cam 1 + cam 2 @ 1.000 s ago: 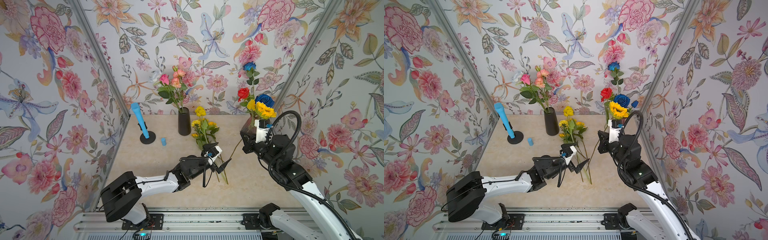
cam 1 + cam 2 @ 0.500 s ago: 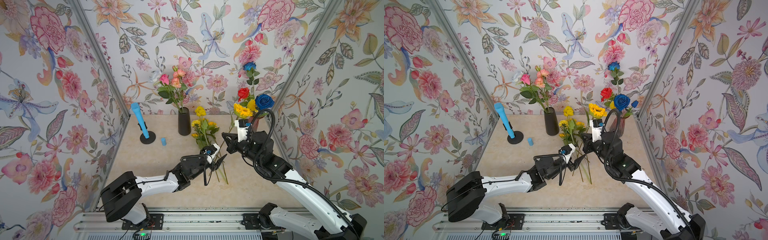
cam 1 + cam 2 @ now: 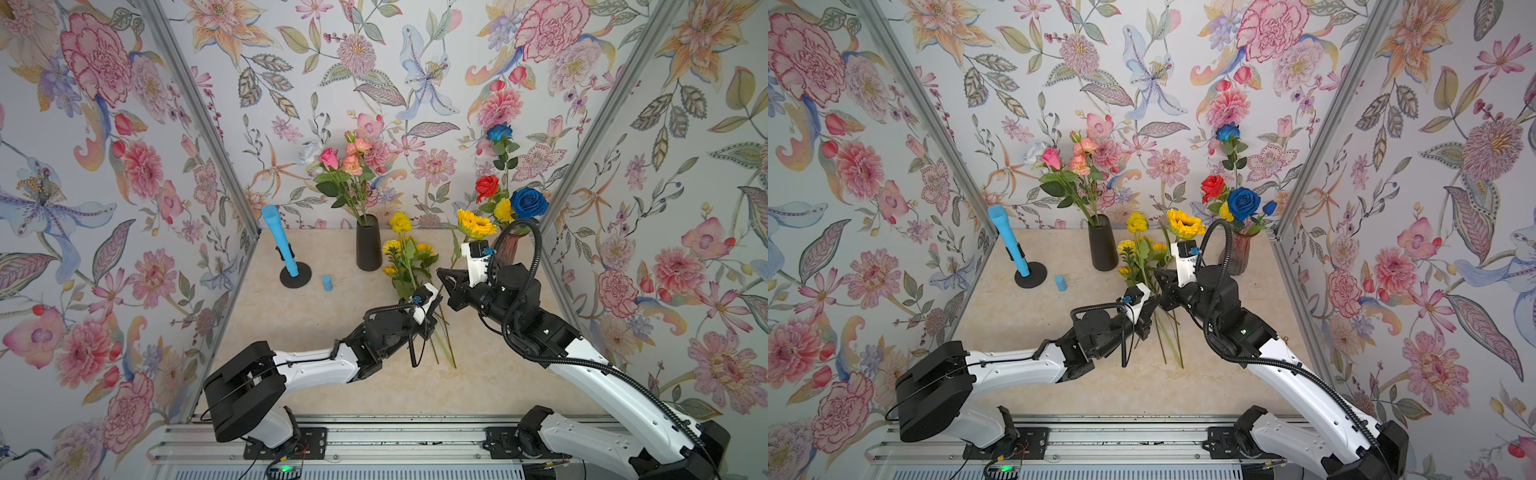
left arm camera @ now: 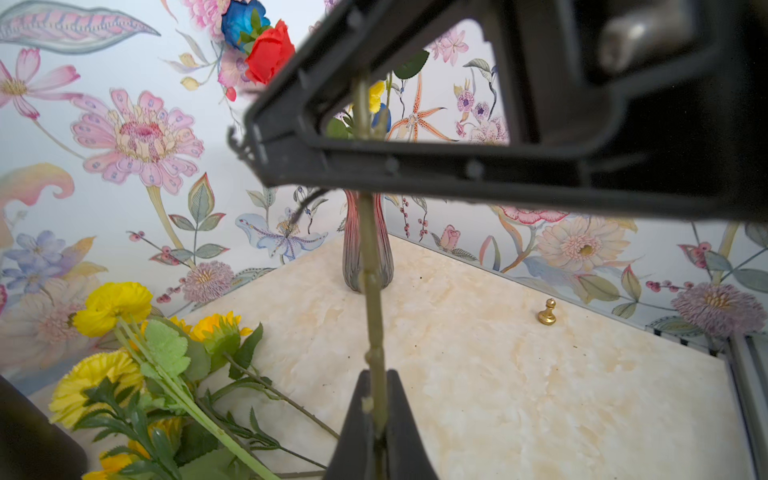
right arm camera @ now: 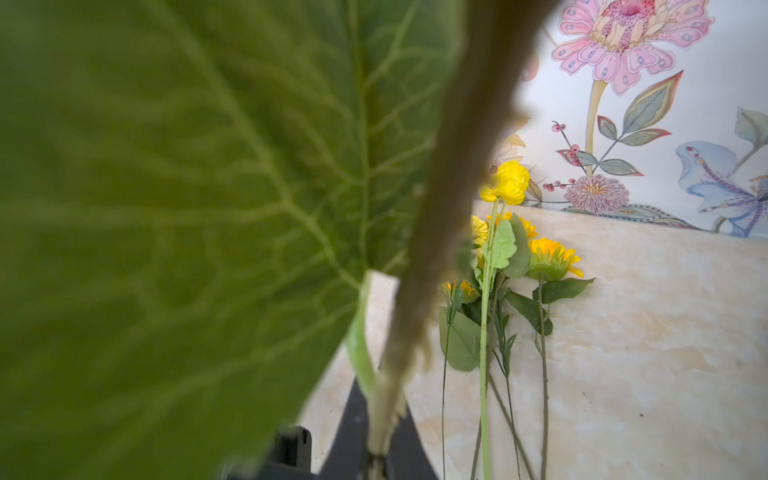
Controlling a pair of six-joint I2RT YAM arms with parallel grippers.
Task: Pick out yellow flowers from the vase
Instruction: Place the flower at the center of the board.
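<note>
The sunflower [image 3: 476, 224] [image 3: 1185, 224], one of the yellow flowers, is held up over the table middle. Both grippers grip its stem [image 4: 372, 316]. My right gripper [image 3: 444, 277] [image 5: 380, 399] is shut on the stem, and its black jaws cross the upper left wrist view. My left gripper [image 3: 435, 296] [image 4: 376, 376] is shut on the same stem just below. The sunflower's big leaf [image 5: 187, 187] hides much of the right wrist view. The reddish glass vase [image 3: 509, 249] [image 4: 353, 249] holds red and blue roses and one yellow bloom [image 3: 503, 210]. Several yellow flowers [image 3: 405, 257] [image 5: 511, 249] lie on the table.
A black vase [image 3: 368, 245] with pink and peach roses stands at the back centre. A blue microphone-shaped piece on a black stand [image 3: 282, 249] and a small blue cylinder [image 3: 327, 283] are at the back left. A gold pawn [image 4: 547, 312] stands near the right wall.
My right arm has carried the sunflower from beside the vase leftward to the table middle. My left gripper stayed about where it was and went from open to shut on the stem.
</note>
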